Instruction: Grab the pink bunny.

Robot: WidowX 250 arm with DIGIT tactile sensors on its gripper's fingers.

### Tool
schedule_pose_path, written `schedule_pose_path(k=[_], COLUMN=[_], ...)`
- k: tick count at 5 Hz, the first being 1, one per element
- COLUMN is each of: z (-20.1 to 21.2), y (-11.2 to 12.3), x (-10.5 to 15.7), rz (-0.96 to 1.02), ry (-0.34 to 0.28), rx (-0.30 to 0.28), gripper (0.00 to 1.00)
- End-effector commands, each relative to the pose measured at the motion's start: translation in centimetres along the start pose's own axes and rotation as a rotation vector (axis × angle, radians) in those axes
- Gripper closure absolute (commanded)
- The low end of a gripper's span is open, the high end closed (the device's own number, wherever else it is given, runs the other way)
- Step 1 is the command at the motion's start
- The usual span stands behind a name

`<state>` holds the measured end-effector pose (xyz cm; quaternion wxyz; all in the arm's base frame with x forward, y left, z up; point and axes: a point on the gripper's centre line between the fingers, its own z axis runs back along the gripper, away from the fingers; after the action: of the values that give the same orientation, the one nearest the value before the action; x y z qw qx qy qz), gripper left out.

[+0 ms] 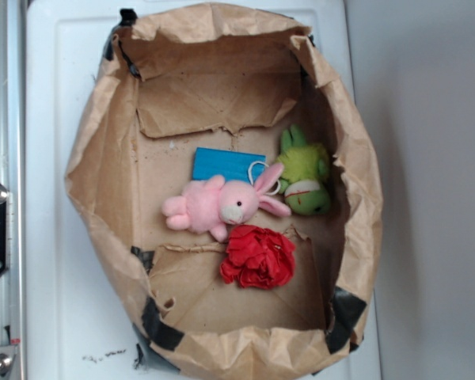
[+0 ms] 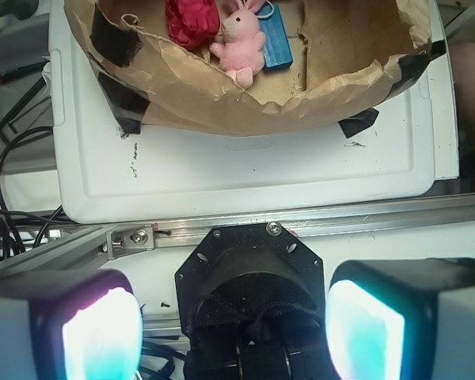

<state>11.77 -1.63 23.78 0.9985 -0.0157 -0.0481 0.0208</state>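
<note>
The pink bunny (image 1: 218, 205) lies on its side in the middle of the brown paper bag's floor, head toward the right, ears reaching to the green plush toy (image 1: 305, 176). It also shows in the wrist view (image 2: 241, 41), far off at the top inside the bag. My gripper (image 2: 233, 332) is open and empty, its two pads wide apart at the bottom of the wrist view, well back from the bag and over the robot's black base. The gripper does not show in the exterior view.
The brown paper bag (image 1: 103, 170) has tall crumpled walls and black tape at its corners. Inside are a red fabric flower (image 1: 258, 256) touching the bunny's underside, and a blue card (image 1: 227, 165) behind it. The bag sits on a white board (image 2: 245, 170); a metal rail (image 2: 364, 214) runs along its edge.
</note>
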Motion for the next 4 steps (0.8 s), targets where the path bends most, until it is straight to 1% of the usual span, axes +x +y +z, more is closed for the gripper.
schedule_pose_path(k=[1,2,3,4], z=[0.0,-0.2,-1.1,-2.7], y=[0.0,1.2,2.6,5.0], x=[0.0,3.7,6.8,8.8], rz=[0.000,-0.003,-0.120,-0.182], ry=[0.000,-0.059,-0.092,-0.116], rx=[0.000,0.000,-0.047,-0.050], gripper=[0.00,0.00,0.00,0.00])
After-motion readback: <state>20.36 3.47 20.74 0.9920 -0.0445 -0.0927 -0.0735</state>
